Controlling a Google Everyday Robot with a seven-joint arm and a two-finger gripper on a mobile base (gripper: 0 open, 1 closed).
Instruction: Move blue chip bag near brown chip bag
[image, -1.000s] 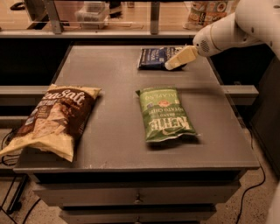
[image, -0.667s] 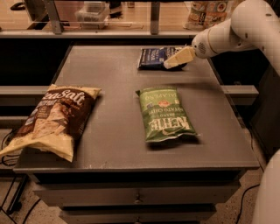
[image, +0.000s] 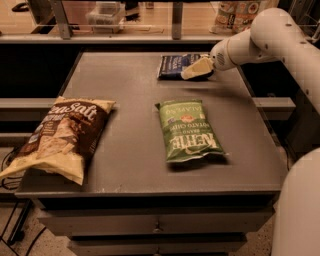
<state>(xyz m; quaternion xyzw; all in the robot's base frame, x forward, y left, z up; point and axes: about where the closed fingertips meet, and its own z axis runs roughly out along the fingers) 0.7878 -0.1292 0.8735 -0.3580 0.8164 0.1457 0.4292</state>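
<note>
The blue chip bag (image: 175, 65) is a small navy bag with white lettering lying flat at the far edge of the grey table (image: 125, 145). My gripper (image: 195, 70) reaches in from the right on a white arm and sits over the bag's right end, covering part of it. The brown chip bag (image: 62, 136), large with cream edges and "Sea Salt" lettering, lies at the table's front left and hangs over the left edge. The two bags are far apart.
A green Kettle chip bag (image: 189, 130) lies in the table's middle right, in front of the blue bag. A shelf with packaged goods (image: 237, 11) runs behind the table. The white arm (image: 280, 40) spans the right side.
The arm has shifted slightly left and more of it has come into view. The gripper stays at the blue bag's right end. No bag has moved.
</note>
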